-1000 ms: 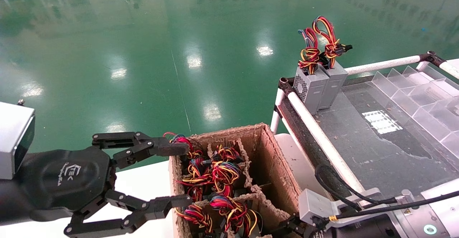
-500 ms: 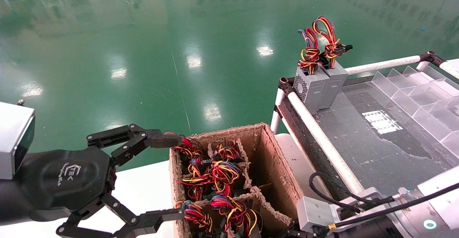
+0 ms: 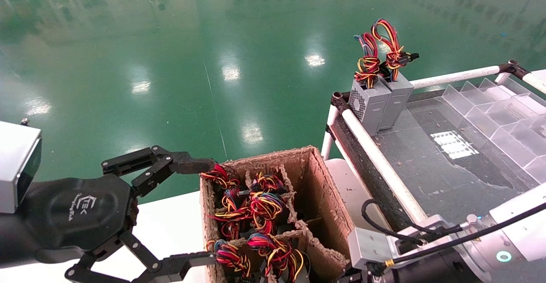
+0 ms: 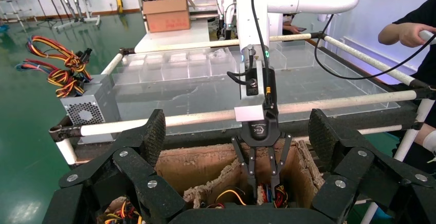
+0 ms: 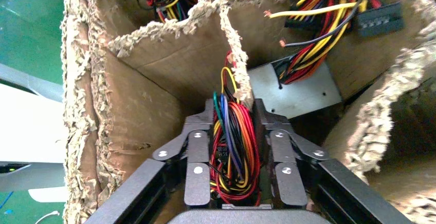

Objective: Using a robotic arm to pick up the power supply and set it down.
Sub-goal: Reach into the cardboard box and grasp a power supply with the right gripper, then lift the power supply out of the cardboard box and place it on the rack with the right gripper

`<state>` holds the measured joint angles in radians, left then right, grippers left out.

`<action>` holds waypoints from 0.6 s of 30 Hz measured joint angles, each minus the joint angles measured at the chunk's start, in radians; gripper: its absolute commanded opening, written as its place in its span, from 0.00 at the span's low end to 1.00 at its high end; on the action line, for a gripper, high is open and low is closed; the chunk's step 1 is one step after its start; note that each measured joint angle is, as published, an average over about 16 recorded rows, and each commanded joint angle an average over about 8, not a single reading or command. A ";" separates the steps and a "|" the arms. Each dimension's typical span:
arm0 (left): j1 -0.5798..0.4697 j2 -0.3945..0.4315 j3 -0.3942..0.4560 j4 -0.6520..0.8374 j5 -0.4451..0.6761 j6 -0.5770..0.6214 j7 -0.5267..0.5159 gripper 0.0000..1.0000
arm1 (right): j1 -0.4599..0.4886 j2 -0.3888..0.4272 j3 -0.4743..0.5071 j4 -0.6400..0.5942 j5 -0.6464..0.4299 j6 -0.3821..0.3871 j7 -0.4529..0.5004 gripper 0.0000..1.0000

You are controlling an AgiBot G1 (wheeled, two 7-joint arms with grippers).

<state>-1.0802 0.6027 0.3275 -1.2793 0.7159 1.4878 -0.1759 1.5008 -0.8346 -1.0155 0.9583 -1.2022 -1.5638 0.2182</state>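
Power supplies (image 3: 251, 215) in box (image 3: 324, 189)

right claw (image 5: 234, 147): down inside cardboard box cell, lower centre of right wrist view, fingers closed around wire bundle (image 5: 234, 152) of a power supply.
left claw (image 3: 200, 212): wide open, lower left of head view, tips at box's left edge.
placed power supplies (image 3: 379, 102): two grey boxes, upright, side by side, upper right, wires up.

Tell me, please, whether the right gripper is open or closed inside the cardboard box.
Closed. The right gripper has its fingers pressed on either side of a wire bundle down in the cardboard box.
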 measured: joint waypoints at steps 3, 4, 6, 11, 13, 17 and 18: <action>0.000 0.000 0.000 0.000 0.000 0.000 0.000 1.00 | 0.001 0.002 -0.010 0.004 0.001 0.002 -0.005 0.00; 0.000 0.000 0.000 0.000 0.000 0.000 0.000 1.00 | 0.001 0.003 -0.012 0.006 0.001 0.003 -0.006 0.00; 0.000 0.000 0.000 0.000 0.000 0.000 0.000 1.00 | 0.002 0.006 -0.017 0.009 0.001 0.005 -0.008 0.00; 0.000 0.000 0.001 0.000 0.000 0.000 0.000 1.00 | 0.005 0.018 -0.023 0.018 0.006 0.011 -0.010 0.00; 0.000 0.000 0.001 0.000 0.000 0.000 0.000 1.00 | 0.006 0.024 -0.024 0.022 0.010 0.013 -0.010 0.00; 0.000 0.000 0.001 0.000 -0.001 0.000 0.000 1.00 | 0.007 0.036 -0.022 0.027 0.021 0.018 -0.009 0.00; 0.000 0.000 0.001 0.000 -0.001 0.000 0.000 1.00 | 0.007 0.039 -0.020 0.027 0.025 0.019 -0.009 0.00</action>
<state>-1.0804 0.6024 0.3284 -1.2793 0.7153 1.4875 -0.1755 1.5075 -0.7954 -1.0359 0.9858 -1.1770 -1.5445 0.2091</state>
